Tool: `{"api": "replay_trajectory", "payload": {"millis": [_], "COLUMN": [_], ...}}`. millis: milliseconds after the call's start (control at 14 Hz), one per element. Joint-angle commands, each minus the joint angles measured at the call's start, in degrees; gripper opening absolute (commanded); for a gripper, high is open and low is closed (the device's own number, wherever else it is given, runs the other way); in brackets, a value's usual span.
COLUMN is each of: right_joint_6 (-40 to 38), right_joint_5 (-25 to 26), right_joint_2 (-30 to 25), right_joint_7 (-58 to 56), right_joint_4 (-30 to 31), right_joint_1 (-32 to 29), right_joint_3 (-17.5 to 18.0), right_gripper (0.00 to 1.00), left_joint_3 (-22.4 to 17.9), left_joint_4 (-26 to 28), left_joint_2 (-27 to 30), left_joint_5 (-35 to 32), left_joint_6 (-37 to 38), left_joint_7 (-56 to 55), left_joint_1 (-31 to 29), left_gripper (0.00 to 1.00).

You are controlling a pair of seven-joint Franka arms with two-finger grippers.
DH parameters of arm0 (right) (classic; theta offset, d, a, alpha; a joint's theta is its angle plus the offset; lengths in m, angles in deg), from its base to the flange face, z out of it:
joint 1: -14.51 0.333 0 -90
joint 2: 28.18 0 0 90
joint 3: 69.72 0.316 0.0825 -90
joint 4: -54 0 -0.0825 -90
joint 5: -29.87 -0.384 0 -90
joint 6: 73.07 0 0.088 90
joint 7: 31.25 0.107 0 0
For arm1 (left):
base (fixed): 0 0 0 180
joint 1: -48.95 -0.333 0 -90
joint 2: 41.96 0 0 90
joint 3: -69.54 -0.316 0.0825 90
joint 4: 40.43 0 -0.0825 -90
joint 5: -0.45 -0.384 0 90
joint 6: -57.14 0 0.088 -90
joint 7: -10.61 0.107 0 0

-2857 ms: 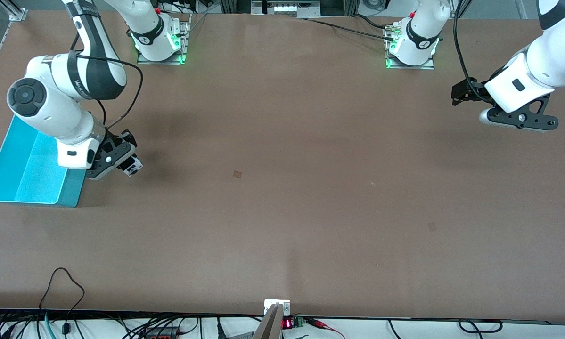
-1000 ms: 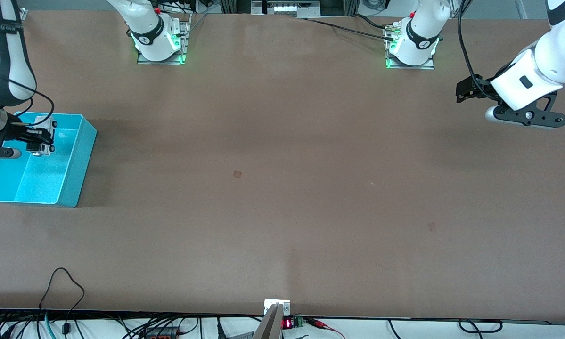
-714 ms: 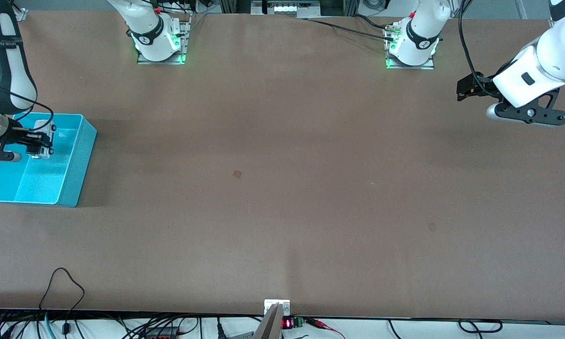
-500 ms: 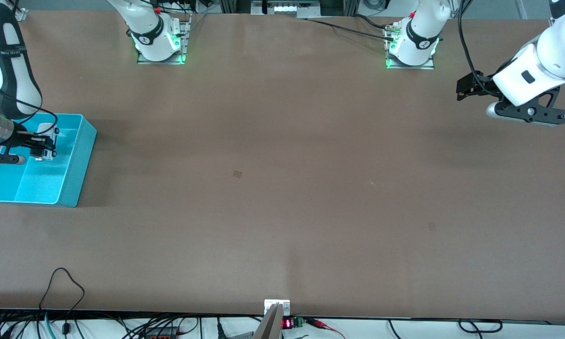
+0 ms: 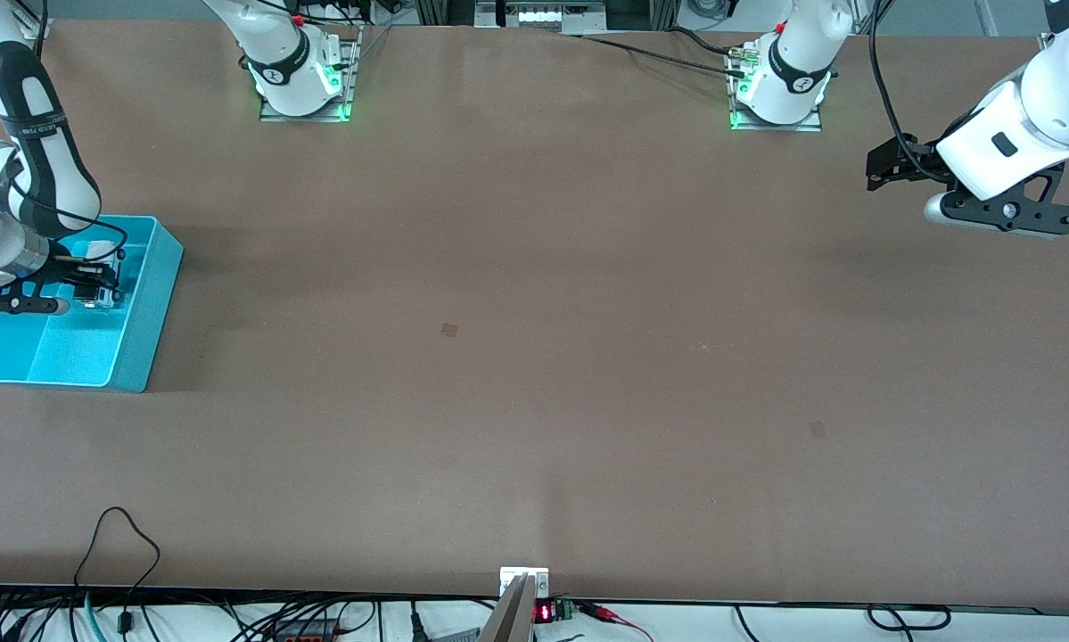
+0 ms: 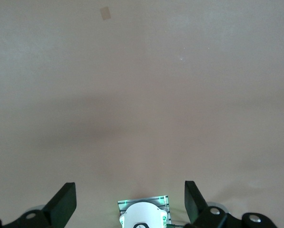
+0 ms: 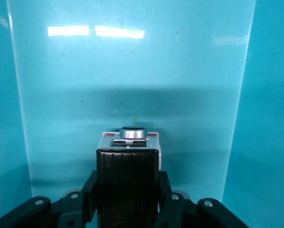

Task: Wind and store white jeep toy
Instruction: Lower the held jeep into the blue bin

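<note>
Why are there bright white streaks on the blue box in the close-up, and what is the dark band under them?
Right wrist view: the streaks are glare from overhead lights on the glossy teal bin; the dark band looks like the shadow of the right gripper and the white jeep toy it holds. Left wrist view: a soft shadow smudges the bare table.

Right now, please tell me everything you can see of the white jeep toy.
The jeep is a small boxy toy with a pale grey-white body, a black ribbed roof and a round silver cap at one end. The right gripper holds it, jaws shut on its sides, inside the teal bin at the right arm's end of the table. Its wheels are hidden; whether it touches the bin floor I cannot tell.
</note>
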State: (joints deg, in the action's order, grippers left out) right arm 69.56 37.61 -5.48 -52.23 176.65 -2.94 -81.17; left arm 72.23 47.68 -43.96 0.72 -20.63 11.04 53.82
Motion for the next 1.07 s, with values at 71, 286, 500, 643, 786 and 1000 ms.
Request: {"api": "replay_trajectory", "payload": {"millis": [71, 286, 500, 643, 786, 1000], "right_joint_6": [1.51, 1.51, 0.9, -1.99, -5.94, -10.25], "right_joint_5": [-0.17, -0.17, -0.17, -0.17, -0.17, -0.26], "right_joint_2": [-0.73, -0.99, -4.23, -7.22, -10.56, -14.08], "right_joint_7": [-1.86, -2.57, -4.23, -4.77, -4.86, -4.86], "right_joint_4": [1.63, 1.37, 1.19, 0.14, -1.0, -2.49], "right_joint_1": [-1.54, -1.18, -0.74, -0.74, -0.74, -0.66], "right_joint_3": [1.17, 1.25, 3.35, 5.55, 8.45, 11.61], "right_gripper": [0.2, 0.79, 1.0, 1.0, 1.0, 1.0], "left_joint_3": [-0.05, -0.05, -0.23, -0.05, -0.05, 0.04], "left_joint_4": [-2.07, -1.98, -1.98, -2.07, -2.24, -2.24], "left_joint_2": [-0.64, -0.82, -0.73, -0.73, -0.73, -0.64], "left_joint_5": [0.96, 1.31, 1.31, 1.4, 1.31, 0.96], "left_joint_6": [1.3, 1.39, 2.18, 1.92, 1.92, 1.83], "left_joint_7": [-0.43, -0.43, -0.25, -0.43, -0.43, -0.52], "left_joint_1": [-0.13, -0.3, -0.48, -0.22, -0.3, -0.22], "left_gripper": [1.0, 1.0, 1.0, 1.0, 1.0, 1.0]}}
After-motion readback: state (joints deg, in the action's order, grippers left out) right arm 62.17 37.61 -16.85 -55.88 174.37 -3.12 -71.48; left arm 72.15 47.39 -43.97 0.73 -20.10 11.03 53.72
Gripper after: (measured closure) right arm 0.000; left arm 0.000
